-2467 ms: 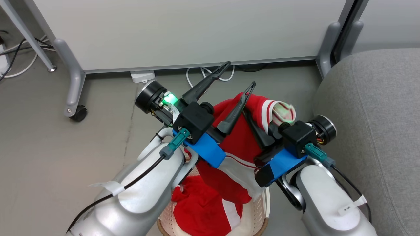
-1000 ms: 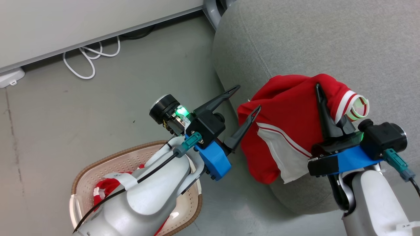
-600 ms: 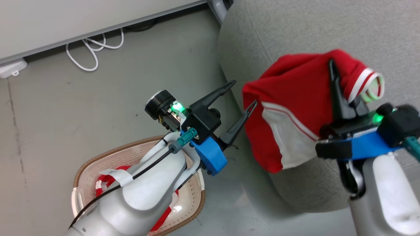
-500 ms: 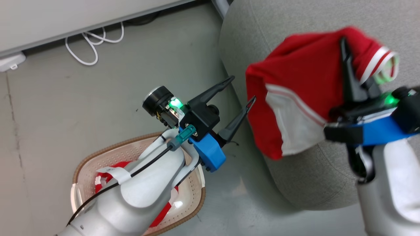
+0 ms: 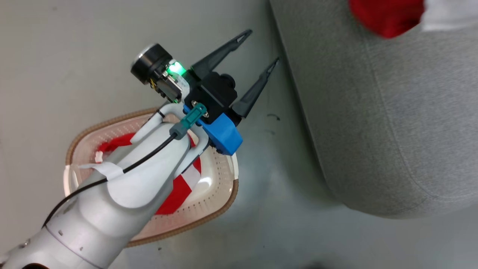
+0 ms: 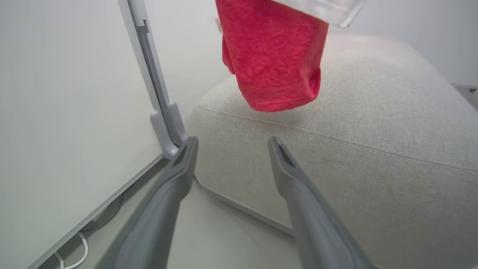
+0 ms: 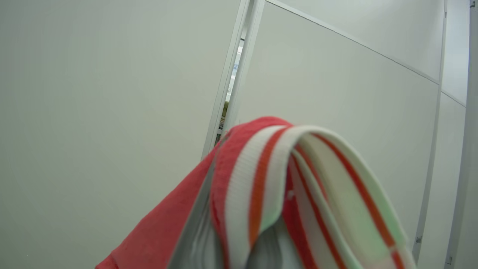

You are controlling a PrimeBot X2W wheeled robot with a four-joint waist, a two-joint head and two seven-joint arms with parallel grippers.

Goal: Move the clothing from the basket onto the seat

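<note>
The right gripper [image 7: 211, 186] has lifted its garment [image 6: 276, 63] higher, clenched on the striped cuff [image 7: 261, 175] (it hangs over the seat [image 6: 373, 123]). Left gripper [image 5: 262, 45] splayed, empty, beside the seat; behind it, basket [image 5: 224, 203] holding another garment [image 5: 175, 192].

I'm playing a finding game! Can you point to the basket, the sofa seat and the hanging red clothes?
basket [image 5: 214, 190], head view, bare white inside wall.
sofa seat [image 6: 373, 123], left wrist view, grey top.
red clothes [image 6: 272, 56], left wrist view, hanging red end.
</note>
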